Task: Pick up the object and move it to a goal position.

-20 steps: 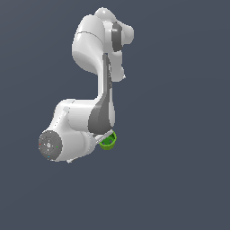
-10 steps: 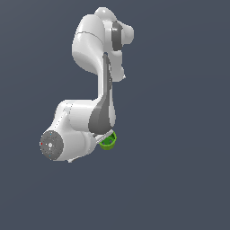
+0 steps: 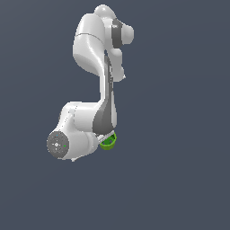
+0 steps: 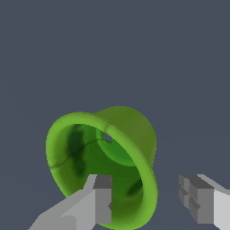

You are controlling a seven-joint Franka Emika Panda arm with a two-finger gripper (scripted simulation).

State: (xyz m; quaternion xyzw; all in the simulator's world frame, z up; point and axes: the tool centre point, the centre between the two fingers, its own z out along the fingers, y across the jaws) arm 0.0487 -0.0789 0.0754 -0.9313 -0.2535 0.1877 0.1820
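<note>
The object is a small bright green cup (image 4: 90,152), lying tilted so that its hollow inside faces the wrist camera. My gripper (image 4: 150,197) is open and straddles the cup's rim. One grey fingertip (image 4: 102,197) is inside the hollow and the other fingertip (image 4: 197,204) stands outside, with a gap to the rim. In the exterior view the green cup (image 3: 109,142) peeks out just below the white arm's wrist (image 3: 78,130), which hides only the upper-left part of the cup.
The white arm (image 3: 96,49) rises from the wrist up the middle of the exterior view. Everything around it is a plain dark grey-blue surface (image 3: 179,134) with no other objects or edges in sight.
The arm's lower end has shifted very slightly toward the exterior view's right. The green cup stays at the same spot under the wrist.
</note>
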